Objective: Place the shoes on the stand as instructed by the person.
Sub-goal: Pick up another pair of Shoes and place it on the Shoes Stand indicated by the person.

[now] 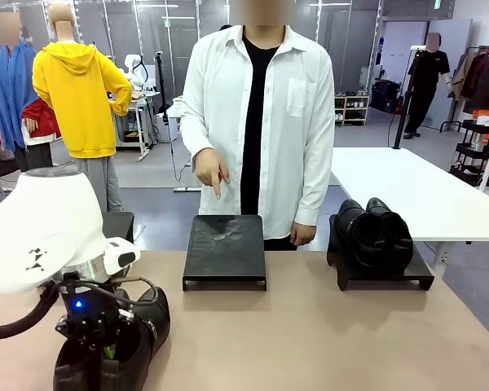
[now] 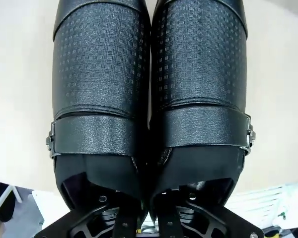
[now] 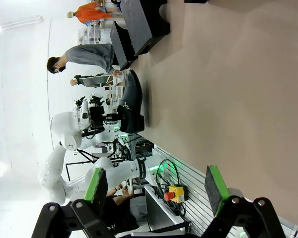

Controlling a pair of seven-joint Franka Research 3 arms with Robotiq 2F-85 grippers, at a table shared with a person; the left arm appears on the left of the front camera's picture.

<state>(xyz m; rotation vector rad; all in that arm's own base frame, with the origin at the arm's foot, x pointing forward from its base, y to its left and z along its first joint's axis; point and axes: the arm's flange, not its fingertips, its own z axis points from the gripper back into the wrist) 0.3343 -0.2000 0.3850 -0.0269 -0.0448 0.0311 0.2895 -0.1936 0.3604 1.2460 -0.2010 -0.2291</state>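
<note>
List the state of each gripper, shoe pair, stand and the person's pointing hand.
near shoe pair: side by side at the robot's near left, gripped
left gripper: shut on near shoe pair
right gripper: open, holding nothing
right stand: occupied
far shoe pair: resting on right stand
middle stand: top bare
person's pointing hand: index finger aimed down at middle stand

We have the table before us, with the first stand on it at twelve o'clock and the second stand at two o'clock, well apart. A pair of shoes sits on the second stand. Close in at ten o'clock the other pair is just lifting off the table, side by side, with the left gripper down inside them. Behind the table at twelve stands the person, one hand near the first stand's far edge.
</note>
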